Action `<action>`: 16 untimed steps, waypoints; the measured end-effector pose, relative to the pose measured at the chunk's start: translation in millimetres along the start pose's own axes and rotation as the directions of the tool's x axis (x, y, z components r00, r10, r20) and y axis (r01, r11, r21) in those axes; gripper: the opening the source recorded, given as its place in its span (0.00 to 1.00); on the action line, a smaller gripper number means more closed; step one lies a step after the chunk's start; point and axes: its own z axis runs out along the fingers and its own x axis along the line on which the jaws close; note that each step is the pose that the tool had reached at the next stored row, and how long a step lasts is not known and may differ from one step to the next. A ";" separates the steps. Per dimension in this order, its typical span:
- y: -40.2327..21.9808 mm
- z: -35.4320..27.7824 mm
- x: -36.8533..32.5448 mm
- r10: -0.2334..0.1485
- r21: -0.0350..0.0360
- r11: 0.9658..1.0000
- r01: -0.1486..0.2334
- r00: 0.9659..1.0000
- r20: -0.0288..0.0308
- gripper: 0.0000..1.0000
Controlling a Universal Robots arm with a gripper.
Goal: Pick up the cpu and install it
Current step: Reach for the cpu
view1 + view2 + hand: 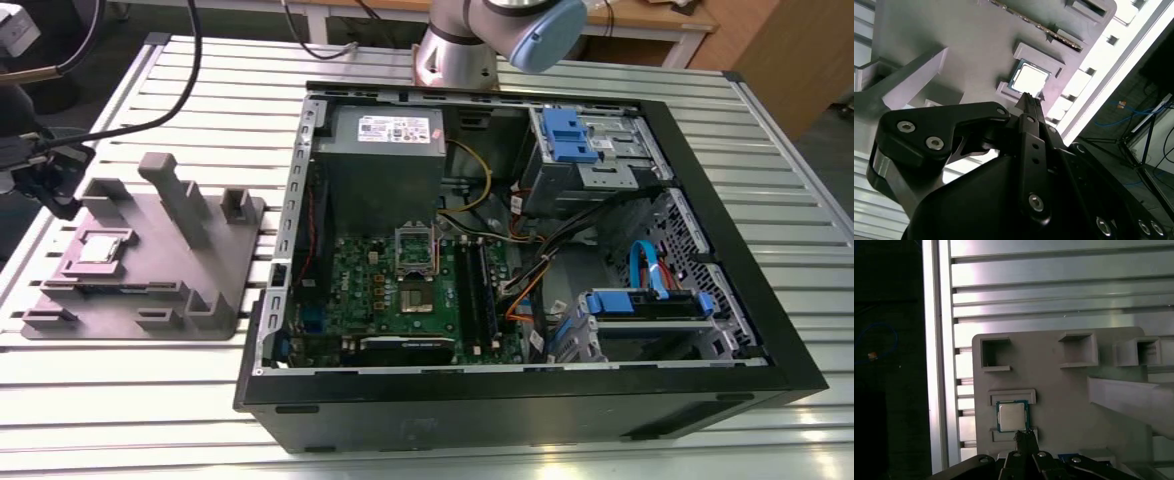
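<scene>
The cpu is a small silvery square chip lying in a shallow seat on the grey fixture plate. The exterior view has the cpu on the plate at its left, outside the computer case. My gripper hangs above the plate with its black tips just beside the chip's edge, apart from it. In the second wrist view the gripper has its narrow fingers pressed together with nothing between them, pointing at the cpu. The green motherboard lies in the case with its socket frame raised.
The open black computer case stands on the slatted metal table at the exterior view's right of the plate. Tall grey posts rise from the plate near the chip. Black cables trail over the table's far left. The table edge runs close beside the plate.
</scene>
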 end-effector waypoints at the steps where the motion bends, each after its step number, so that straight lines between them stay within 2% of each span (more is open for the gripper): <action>1: -0.1 0.6 1.0 0.000 0.000 1.000 0.000 1.000 0.000 0.11; 4: -0.4 2.7 4.1 0.000 0.000 1.000 0.000 1.000 0.000 0.11; 10: -0.8 10.2 4.9 0.000 0.000 1.000 0.000 1.000 0.000 0.11; 16: 0.3 12.4 5.4 0.000 0.000 1.000 0.000 1.000 0.000 0.11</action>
